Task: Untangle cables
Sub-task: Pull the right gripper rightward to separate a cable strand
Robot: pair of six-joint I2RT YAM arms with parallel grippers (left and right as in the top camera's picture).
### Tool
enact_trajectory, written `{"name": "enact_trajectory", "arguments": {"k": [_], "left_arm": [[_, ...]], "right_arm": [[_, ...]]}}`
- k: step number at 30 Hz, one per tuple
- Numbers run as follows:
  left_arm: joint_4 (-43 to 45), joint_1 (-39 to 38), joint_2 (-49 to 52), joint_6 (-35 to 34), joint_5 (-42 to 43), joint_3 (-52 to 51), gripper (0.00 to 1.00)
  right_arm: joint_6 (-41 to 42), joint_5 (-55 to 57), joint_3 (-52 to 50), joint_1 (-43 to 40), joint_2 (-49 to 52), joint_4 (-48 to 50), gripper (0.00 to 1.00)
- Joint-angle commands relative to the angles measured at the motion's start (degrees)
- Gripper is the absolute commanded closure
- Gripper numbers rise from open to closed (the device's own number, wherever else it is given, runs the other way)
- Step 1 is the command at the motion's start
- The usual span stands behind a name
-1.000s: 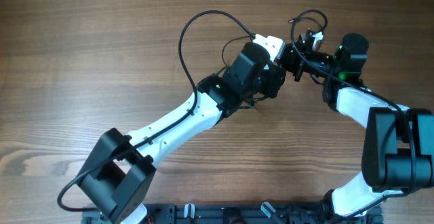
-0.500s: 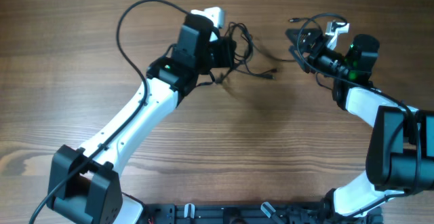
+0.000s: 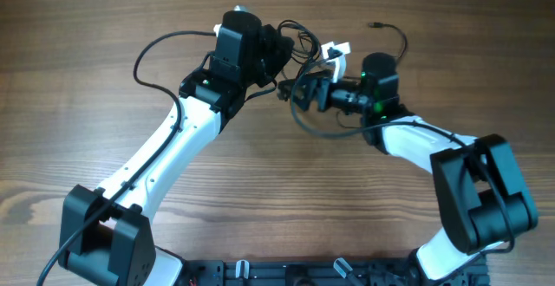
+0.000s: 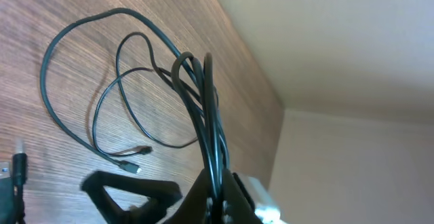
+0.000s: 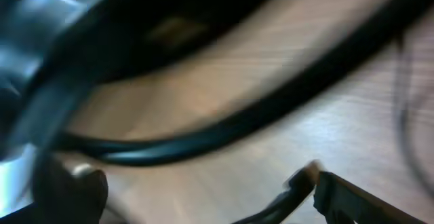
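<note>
Where your left gripper (image 4: 218, 200) sat, its fingers were pinched tight on the cables (image 4: 203, 108), a bunch of thin dark strands rising out of the jaws and held above the wooden table (image 4: 47, 13). Past the grip, their slack hung in the air in loose overlapping loops, with two small plug ends hanging among them. Seen from overhead, the bundle hung between your two grippers toward the far middle of the table, and one strand trailed right to another plug (image 3: 376, 26). Your right gripper (image 3: 305, 91) faced the bundle from just beside it, fingers spread wide. Its wrist view was too blurred to tell whether they touched a strand. A plain beige wall (image 4: 339, 47) rose behind the table's far edge. The left arm's thicker black cable (image 3: 147, 48) arched beside that arm, well apart from the bunch.
</note>
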Motion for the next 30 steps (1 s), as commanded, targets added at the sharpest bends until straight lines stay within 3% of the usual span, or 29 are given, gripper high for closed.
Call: {"name": "enact_trajectory", "arguments": {"k": [1, 3, 4, 5, 7, 11, 13, 16, 18, 21, 26, 30], "left_arm": [[0.3, -0.2, -0.9, -6.2, -1.6, 0.1, 0.96], [0.3, -0.2, -0.9, -9.6, -1.6, 0.1, 0.96], [0.3, -0.2, -0.9, -10.4, -1.6, 0.1, 0.96], [0.3, -0.1, -0.9, -10.3, -1.8, 0.1, 0.96], [0.2, -0.1, -0.9, -7.3, -4.2, 0.1, 0.96], [0.2, -0.1, -0.9, 16.0, -9.2, 0.1, 0.96], [-0.6, -0.1, -0.9, 23.5, -9.2, 0.1, 0.96], [-1.7, -0.5, -0.9, 28.3, -8.9, 0.1, 0.96], [-1.7, -2.1, -0.5, 29.0, -8.6, 0.1, 0.96], [-2.2, -5.5, 0.2, 36.0, -8.6, 0.1, 0.96], [-2.8, -7.4, 0.4, 36.5, -8.7, 0.1, 0.96], [-6.2, -7.4, 0.4, 40.4, -9.5, 0.1, 0.96]], "right_arm": [[-8.7, 13.1, 0.0, 1.5, 0.5, -1.7, 0.09], [-8.7, 13.1, 0.0, 1.6, 0.5, -0.8, 0.42], [-8.7, 13.1, 0.0, 1.6, 0.5, -0.8, 0.89], [-8.7, 12.2, 0.0, 1.6, 0.5, -1.3, 0.96], [-8.1, 5.0, 0.0, 1.3, 0.5, -1.6, 0.96], [3.8, -18.9, 0.0, -4.4, -0.3, -2.5, 0.96], [10.5, -30.8, 0.0, -10.1, -0.3, 0.2, 0.96], [21.9, -38.2, 0.0, -16.0, -0.3, 8.1, 0.96], [32.5, -39.5, 0.0, -18.3, -0.3, 18.1, 0.96], [45.2, -35.8, 0.0, -19.5, -0.3, 31.0, 0.96], [57.5, -29.4, 0.0, -19.8, -0.3, 32.7, 0.96], [58.0, -25.4, 0.0, -20.7, -0.3, 32.6, 0.96]]}}
